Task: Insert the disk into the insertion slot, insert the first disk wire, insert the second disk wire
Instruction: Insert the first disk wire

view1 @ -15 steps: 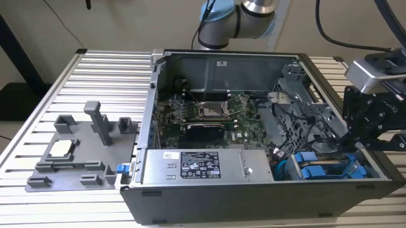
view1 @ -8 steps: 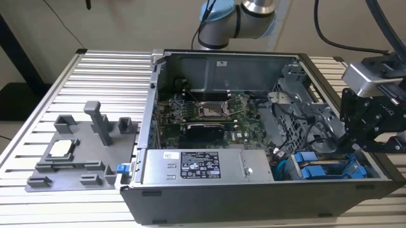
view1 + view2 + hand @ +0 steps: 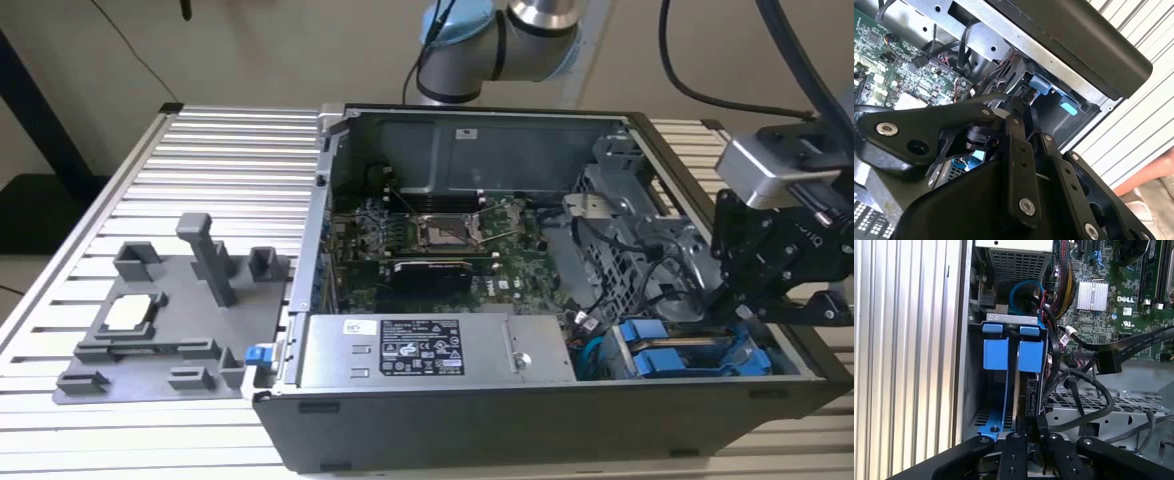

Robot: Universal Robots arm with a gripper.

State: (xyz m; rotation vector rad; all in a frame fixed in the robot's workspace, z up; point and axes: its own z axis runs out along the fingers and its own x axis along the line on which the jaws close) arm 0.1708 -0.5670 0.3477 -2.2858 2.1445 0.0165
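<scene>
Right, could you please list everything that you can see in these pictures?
Table: one, silver, slatted, under everything.
Fixture plate: one, grey, on the table at the exterior view's left.
Computer case: one, dark grey, open, mid-table.
Power-supply box: one, silver, labelled, along the case's near wall.
Motherboard: one, green, on the case floor.
Insertion slot: one, grey cage with blue rails, in the case's corner at the exterior view's right.
Cables: several, black, beside the slot.
Robot arm: one, silver and light blue, behind the case.
Gripper: one, black, at the slot.
</scene>
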